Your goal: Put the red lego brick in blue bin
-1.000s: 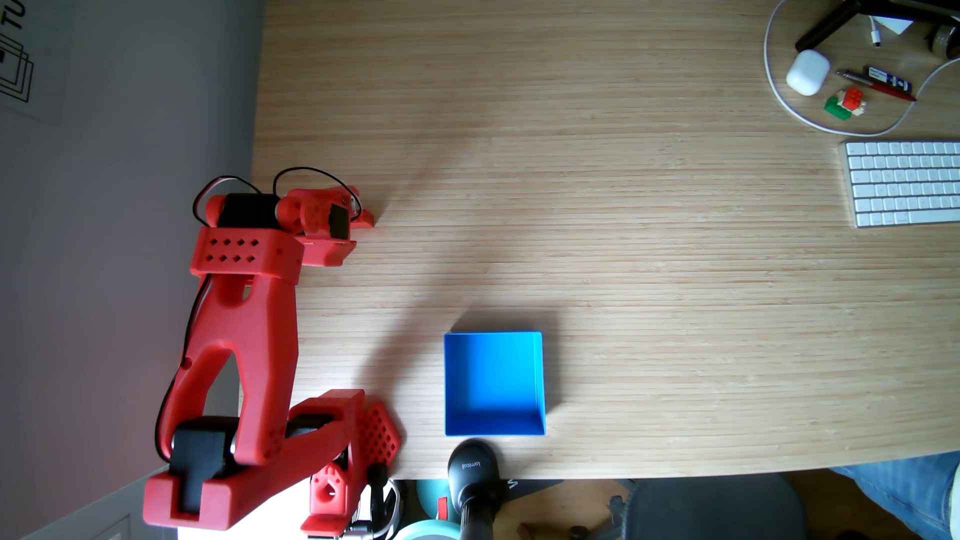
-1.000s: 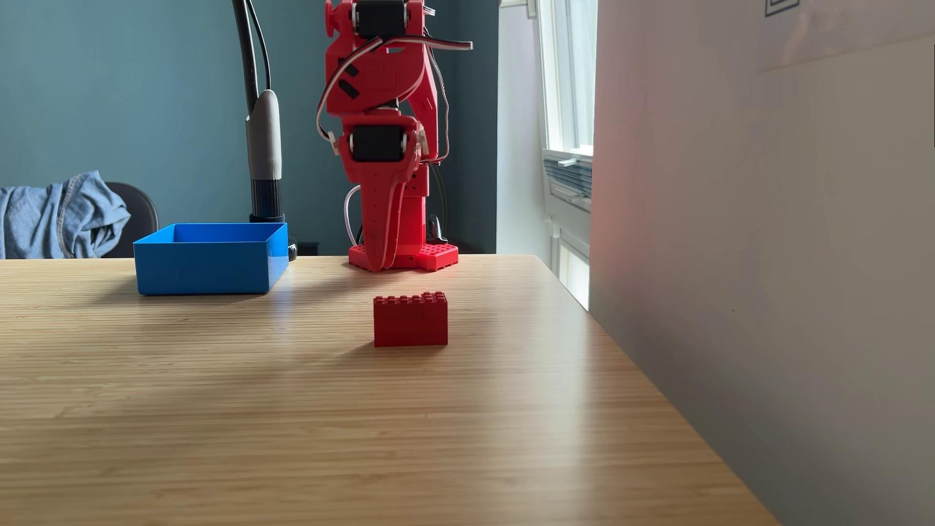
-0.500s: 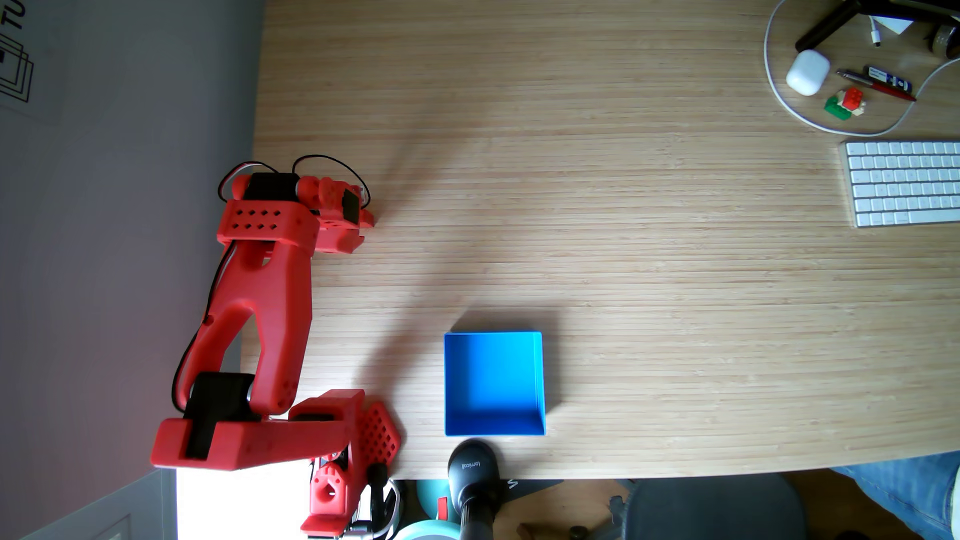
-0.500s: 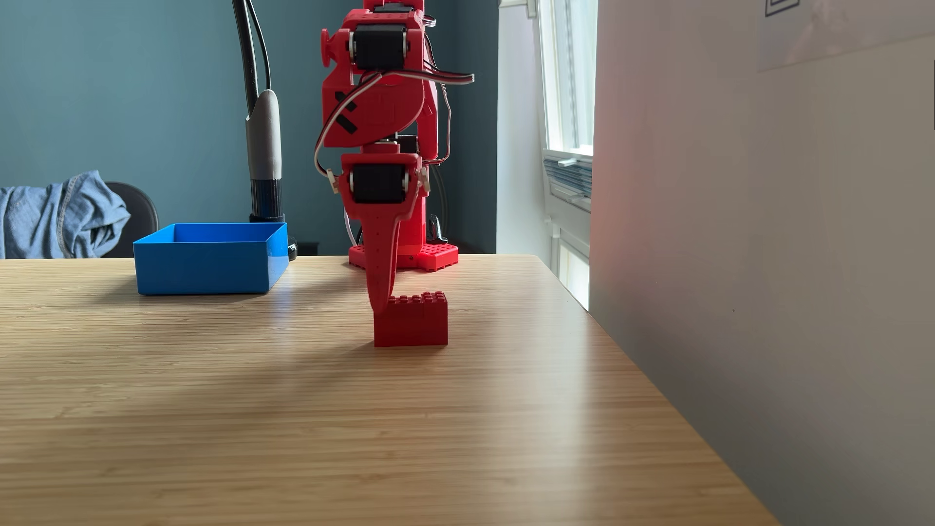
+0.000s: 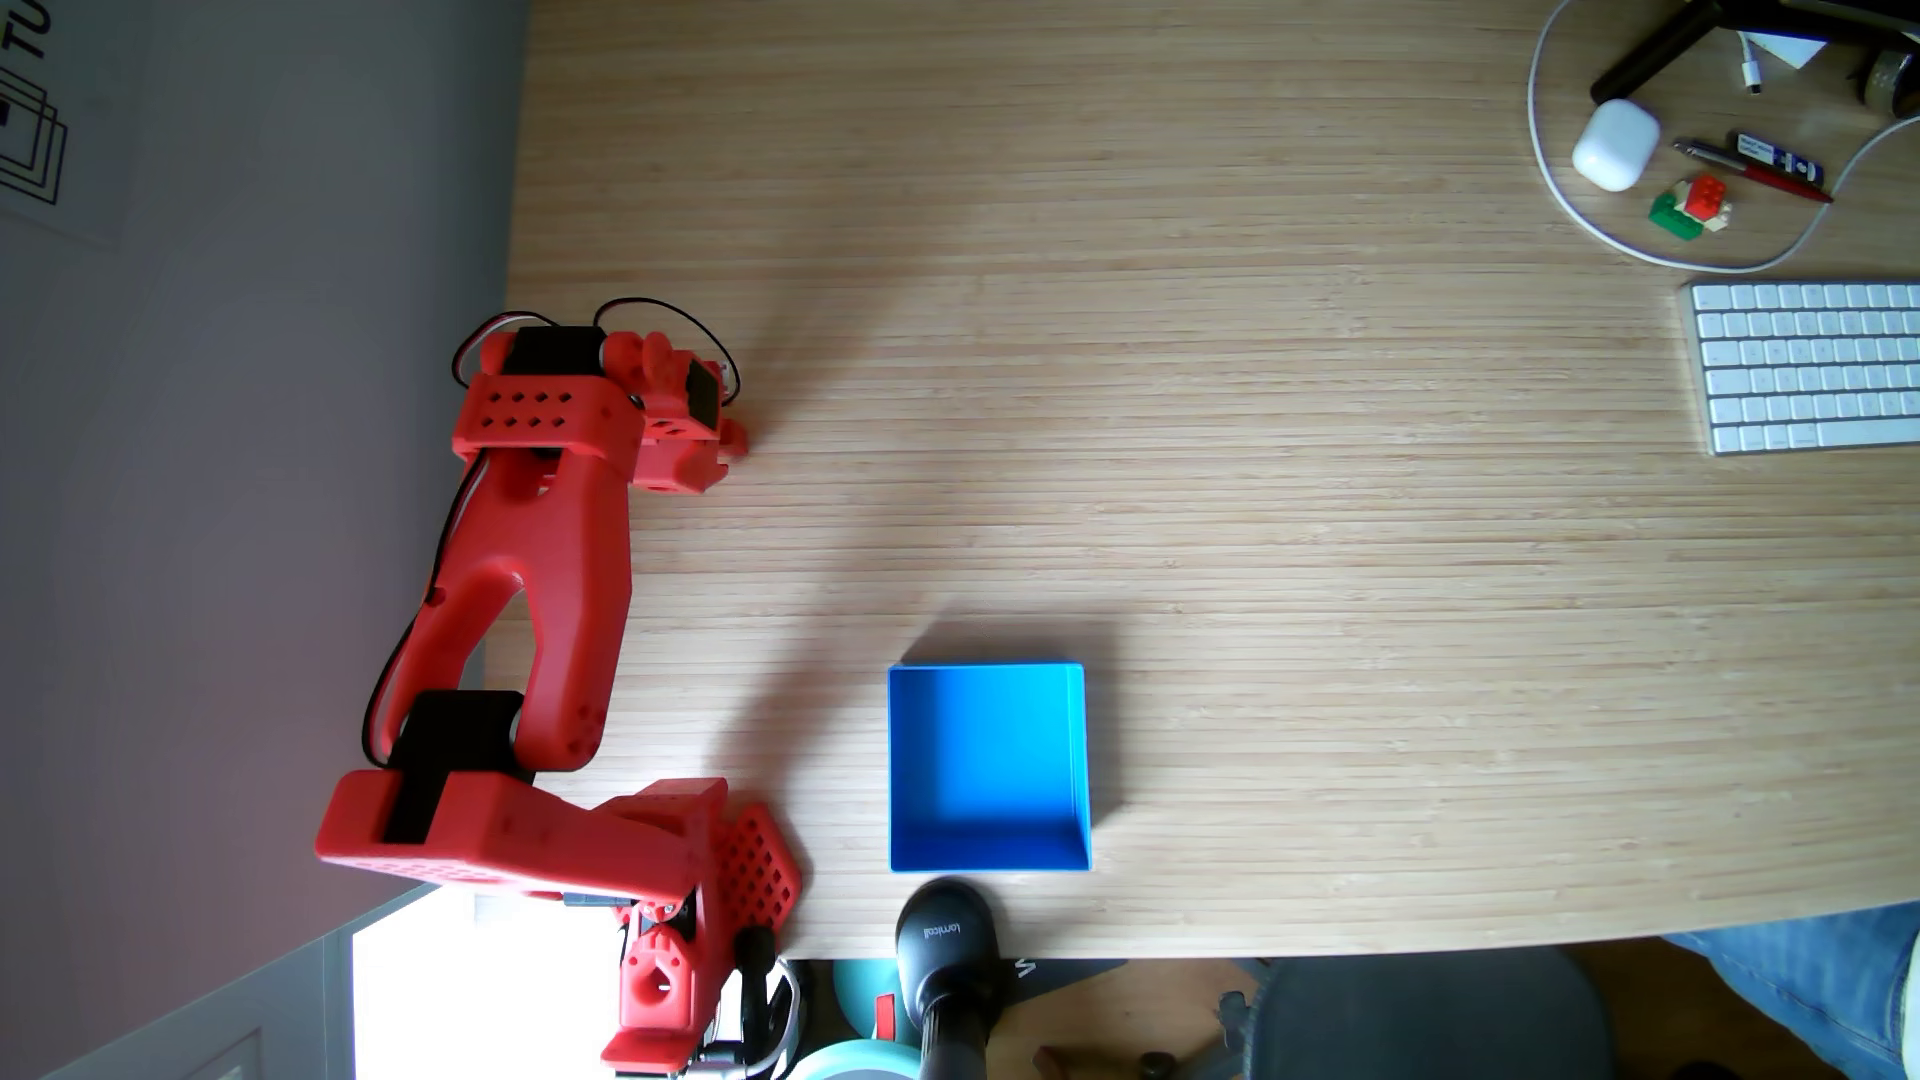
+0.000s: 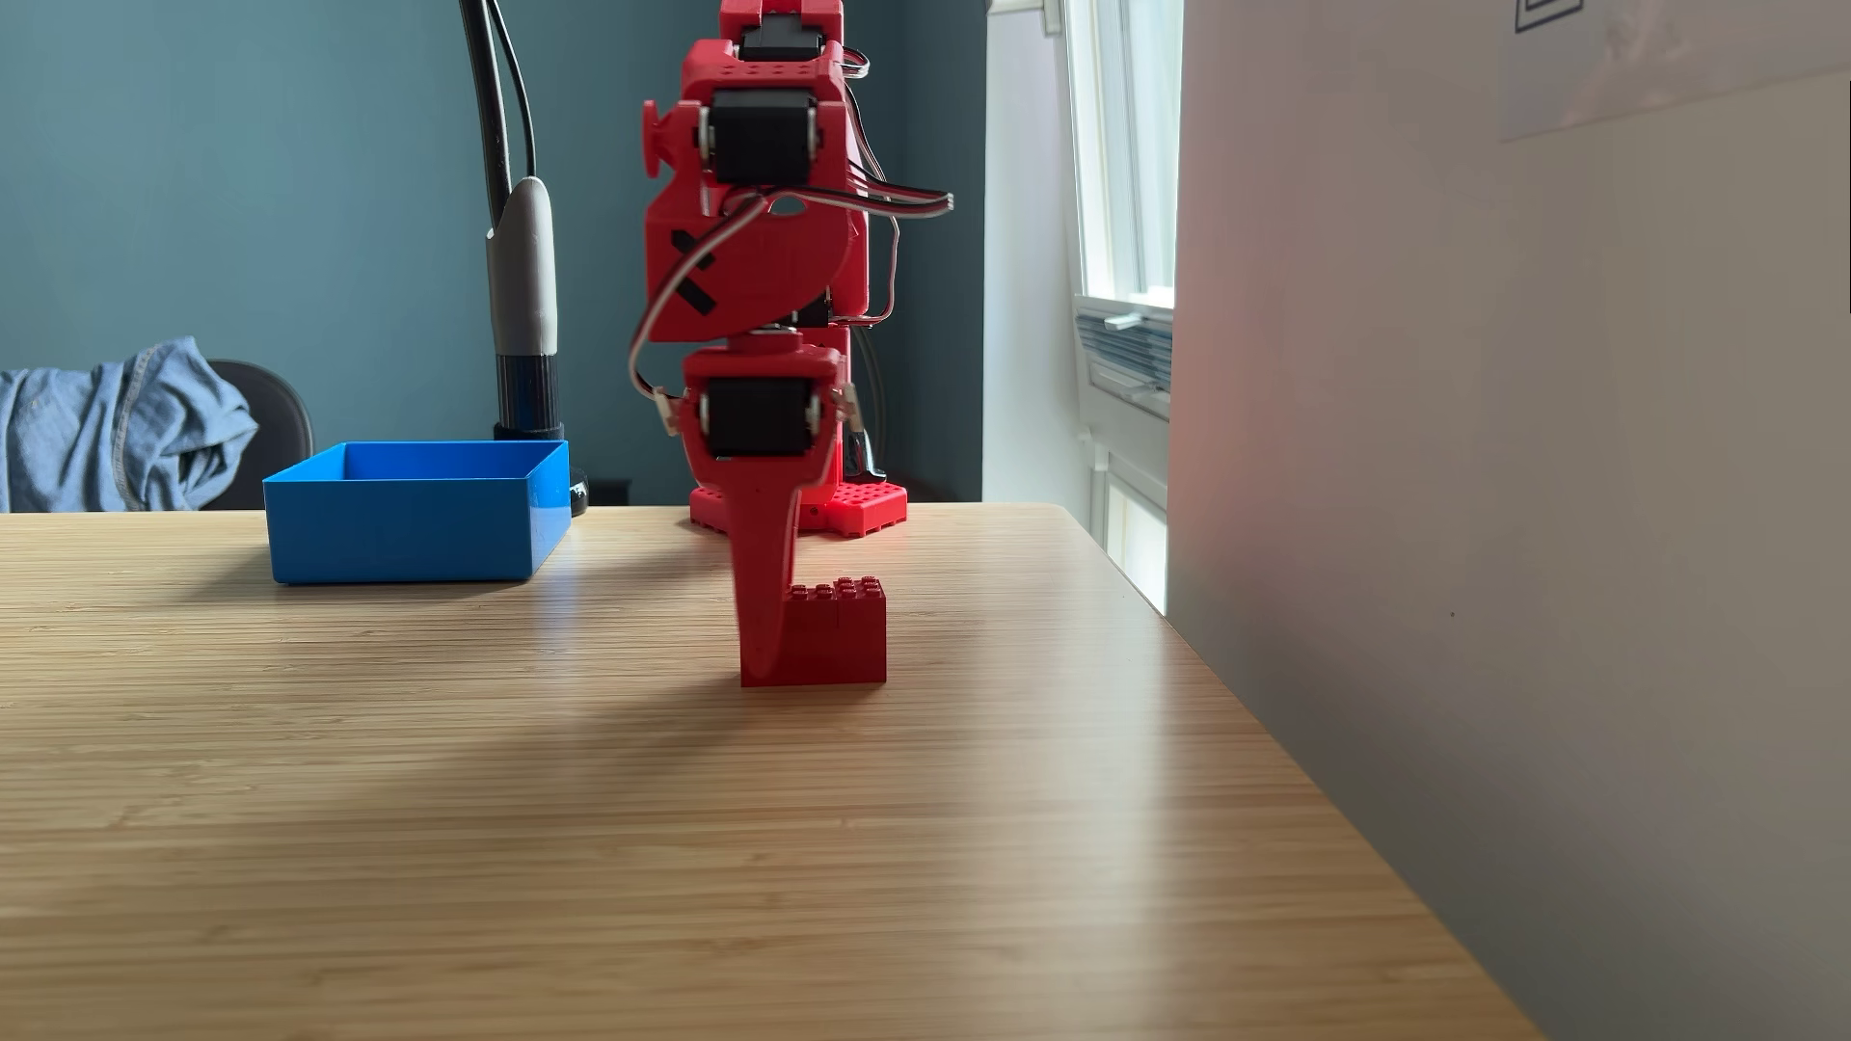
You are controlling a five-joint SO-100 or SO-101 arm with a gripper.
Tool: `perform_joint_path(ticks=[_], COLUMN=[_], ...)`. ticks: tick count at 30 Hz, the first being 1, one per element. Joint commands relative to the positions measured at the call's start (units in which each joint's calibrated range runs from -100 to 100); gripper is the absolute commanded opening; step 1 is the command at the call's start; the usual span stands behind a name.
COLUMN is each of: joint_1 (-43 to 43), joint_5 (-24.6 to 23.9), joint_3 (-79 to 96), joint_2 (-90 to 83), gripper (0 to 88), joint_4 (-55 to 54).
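While you look across the desk (image 6: 601,801) in a fixed view from the side, you see 1 red lego brick (image 6: 836,636), 1 blue bin (image 6: 416,515) and 1 red arm carrying 1 hand (image 6: 766,656). That brick stands on the desk at the frame's centre, studs up. Your hand points straight down, and its long finger (image 6: 763,581) covers the brick's left end, the tip reaching almost to the desk. Whether the finger touches the brick, and whether the hand is spread or pressed together, you cannot tell, since 1 finger alone faces this camera.

From a fixed view above, the hand (image 5: 717,447) sits at centre left of the frame and a small bit of the red lego brick (image 5: 736,436) pokes out at its right edge. The blue bin (image 5: 1081,768) lies well apart, toward the lower middle. In the upper right corner you have 1 small red-green-white lego cluster (image 5: 1691,206), 1 white case (image 5: 1615,143) and 1 white keyboard (image 5: 1813,366).
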Motion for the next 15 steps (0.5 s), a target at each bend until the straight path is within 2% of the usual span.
perform_joint_path(ticks=[1, 9, 15], joint_1=[-1.4, -2.2, -1.7], joint_5=[-0.6, -1.7, -2.1], joint_3=[-3.7, -5.0, -5.7], joint_2=[-0.8, -0.8, -0.8], gripper=[15.9, 1.7, 0.1], joint_4=[0.0, -0.2, -0.2])
